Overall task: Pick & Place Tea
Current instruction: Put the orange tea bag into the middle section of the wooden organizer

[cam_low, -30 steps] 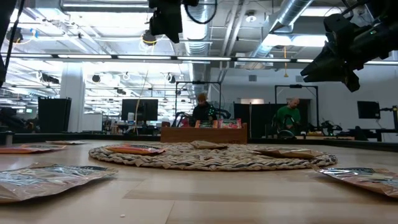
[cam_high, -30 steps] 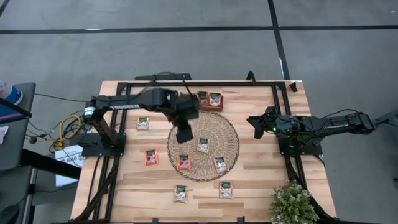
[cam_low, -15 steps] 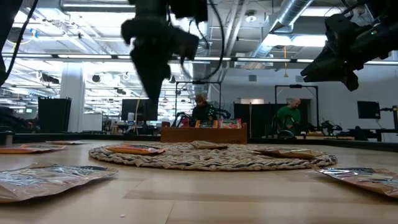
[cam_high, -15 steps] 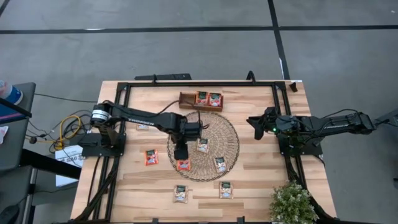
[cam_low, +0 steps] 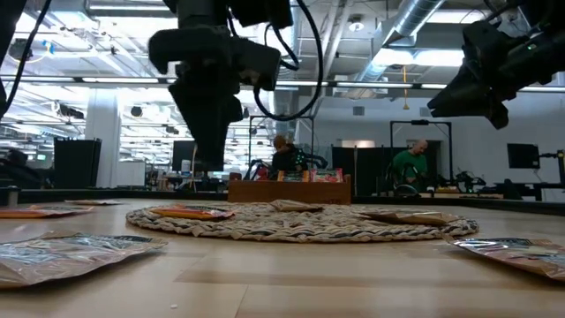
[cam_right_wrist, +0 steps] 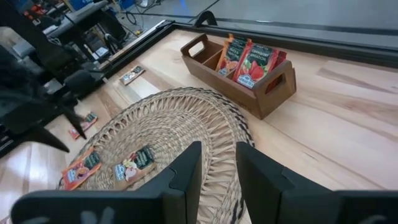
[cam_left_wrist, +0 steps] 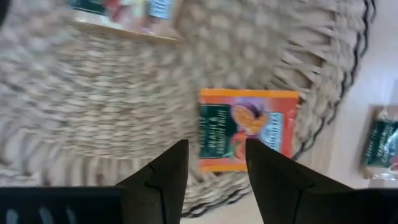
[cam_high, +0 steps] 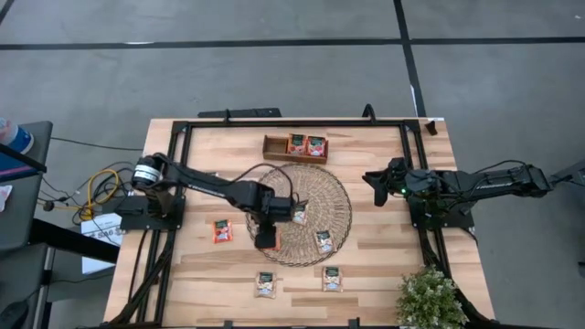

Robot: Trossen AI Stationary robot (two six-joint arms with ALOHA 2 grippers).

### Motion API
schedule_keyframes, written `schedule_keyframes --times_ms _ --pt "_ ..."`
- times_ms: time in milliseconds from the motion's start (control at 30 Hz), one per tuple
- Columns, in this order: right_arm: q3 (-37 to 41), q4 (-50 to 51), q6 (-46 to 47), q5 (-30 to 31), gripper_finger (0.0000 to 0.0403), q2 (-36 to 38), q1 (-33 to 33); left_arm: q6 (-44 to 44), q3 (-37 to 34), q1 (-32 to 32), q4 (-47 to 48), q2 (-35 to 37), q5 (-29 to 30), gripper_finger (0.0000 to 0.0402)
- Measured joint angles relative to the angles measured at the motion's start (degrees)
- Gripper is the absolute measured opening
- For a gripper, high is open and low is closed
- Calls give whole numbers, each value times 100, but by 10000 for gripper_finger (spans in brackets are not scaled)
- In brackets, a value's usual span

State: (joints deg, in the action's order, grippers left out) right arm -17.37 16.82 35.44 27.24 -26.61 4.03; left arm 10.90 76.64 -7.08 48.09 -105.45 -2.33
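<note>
- Left gripper (cam_high: 266, 236) hangs over an orange tea sachet (cam_left_wrist: 247, 128) on the woven mat (cam_high: 331, 215), centre frame; jaws parted, holding nothing.
- Right gripper (cam_high: 374, 179) waits right of mat, jaws slightly apart, seemingly empty.
- Other sachets lie on tabletop (cam_high: 384, 274); two stand in wooden tray (cam_high: 272, 147).

Woven mat (cam_high: 315, 196), wooden tray (cam_high: 275, 146), apparently a plant (cam_high: 428, 298).

Red-orange tea sachet (cam_left_wrist: 247, 129) on tan woven mat (cam_left_wrist: 93, 106)
</note>
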Motion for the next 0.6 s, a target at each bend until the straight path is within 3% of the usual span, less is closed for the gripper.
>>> schedule_keyframes --times_ms 433,600 --pt "2 120 5 -26 93 0 0 2 -2 -80 -311 -631 110 151" --pt "2 118 7 -31 93 0 2 20 -2 -80 -128 -708 562 151"
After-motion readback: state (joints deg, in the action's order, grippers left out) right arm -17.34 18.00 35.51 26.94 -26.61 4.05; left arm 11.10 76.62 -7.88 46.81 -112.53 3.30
